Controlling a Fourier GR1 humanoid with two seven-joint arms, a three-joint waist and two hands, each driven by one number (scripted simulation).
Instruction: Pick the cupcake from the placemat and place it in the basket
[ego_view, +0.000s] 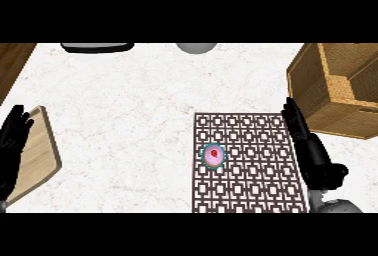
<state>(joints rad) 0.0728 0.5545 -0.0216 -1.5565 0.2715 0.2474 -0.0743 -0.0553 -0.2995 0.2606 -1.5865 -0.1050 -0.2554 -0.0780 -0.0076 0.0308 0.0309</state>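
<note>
**Cupcake on the mat, both my hands open**

The white, faintly veined marble counter (133, 100) fills the view. On it lies the dark brown placemat with its white lattice pattern (249, 162), my landmark. The small pink-frosted cupcake with a red dot on top and a teal wrapper (213, 156) sits on the placemat, near its left edge. My black right hand (306, 145) stands along the placemat's right edge, fingers straight and pressed together, holding nothing. Beyond the placemat's far right corner is the woven wicker basket (336, 90). Well left of the placemat a pale wooden cutting board (40, 155) lies on the counter, and my left hand (13, 145) rests over its left side, fingers straight and together
</note>
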